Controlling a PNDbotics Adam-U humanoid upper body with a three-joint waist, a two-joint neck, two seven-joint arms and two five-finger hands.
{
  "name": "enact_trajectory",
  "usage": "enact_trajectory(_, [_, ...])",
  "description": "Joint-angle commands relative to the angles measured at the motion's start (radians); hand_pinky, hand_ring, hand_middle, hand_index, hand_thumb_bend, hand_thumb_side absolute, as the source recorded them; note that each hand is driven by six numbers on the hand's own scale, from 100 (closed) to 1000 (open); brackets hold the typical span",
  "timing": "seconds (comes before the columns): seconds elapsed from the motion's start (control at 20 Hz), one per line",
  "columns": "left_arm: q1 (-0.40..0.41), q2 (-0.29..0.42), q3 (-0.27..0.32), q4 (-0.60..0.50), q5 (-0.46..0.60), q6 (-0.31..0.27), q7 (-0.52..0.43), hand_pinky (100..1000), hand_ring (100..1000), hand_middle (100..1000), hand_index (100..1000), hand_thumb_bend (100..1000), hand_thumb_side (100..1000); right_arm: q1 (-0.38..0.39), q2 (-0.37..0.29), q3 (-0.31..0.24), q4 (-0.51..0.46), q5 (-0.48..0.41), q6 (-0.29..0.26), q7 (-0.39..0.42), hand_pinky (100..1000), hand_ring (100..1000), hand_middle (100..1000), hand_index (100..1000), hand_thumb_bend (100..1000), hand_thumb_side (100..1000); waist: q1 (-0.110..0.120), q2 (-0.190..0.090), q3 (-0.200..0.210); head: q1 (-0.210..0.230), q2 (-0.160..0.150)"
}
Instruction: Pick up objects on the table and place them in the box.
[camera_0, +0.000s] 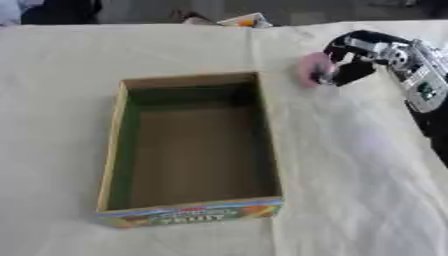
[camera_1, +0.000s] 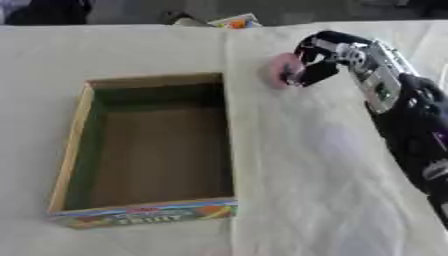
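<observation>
"FRUIT" marks the box (camera_0: 188, 214); right robot hand (camera_0: 350, 62) grips a pink object (camera_0: 312, 70).

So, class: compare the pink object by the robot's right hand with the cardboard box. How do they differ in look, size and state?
The pink object is small and rounded; the box is large, rectangular and open-topped. The pink object is plain pink; the box is brown card with a colourful printed front. The right hand is curled on the pink object; nothing touches the box, which looks empty. Both are over the same white cloth.
</observation>
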Motion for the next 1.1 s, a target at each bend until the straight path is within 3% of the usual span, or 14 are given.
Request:
enact_trajectory(0.05, [-0.012, 0.008, 0.002, -0.02, -0.001, 0.0, -0.002, 501, 574, 561, 645, 100, 921, -0.014, -0.016, -0.004, -0.01, -0.01, -0.01, -0.002, 612, 789, 648, 708, 116, 414, -0.001, -0.018, 0.001, 0.005, -0.004])
enact_trajectory(0.3, [-0.011, 0.008, 0.002, -0.02, -0.003, 0.001, -0.002, 501, 575, 562, 646, 100, 910, -0.012, -0.018, -0.002, -0.037, -0.042, -0.009, -0.029, 587, 768, 666, 684, 100, 406, -0.003, -0.023, -0.002, 0.01, 0.003])
enact_trajectory(0.7, [-0.009, 0.007, 0.003, -0.02, -0.003, 0.004, -0.002, 501, 575, 562, 648, 100, 903, -0.002, -0.033, 0.009, -0.094, -0.106, 0.011, -0.076, 562, 748, 692, 747, 100, 501, -0.008, -0.04, -0.008, 0.017, 0.01])
enact_trajectory(0.9, [-0.007, 0.006, 0.003, -0.02, -0.003, 0.005, -0.002, 498, 574, 561, 648, 100, 899, 0.006, -0.049, 0.023, -0.144, -0.133, 0.019, -0.104, 538, 732, 643, 720, 100, 557, -0.008, -0.05, -0.01, 0.019, 0.013])
enact_trajectory(1.1, [-0.005, 0.007, 0.003, -0.02, -0.003, 0.005, 0.0, 496, 572, 561, 648, 100, 897, 0.018, -0.075, 0.046, -0.241, -0.175, 0.034, -0.131, 522, 723, 611, 698, 100, 518, -0.009, -0.061, -0.015, 0.02, 0.021])
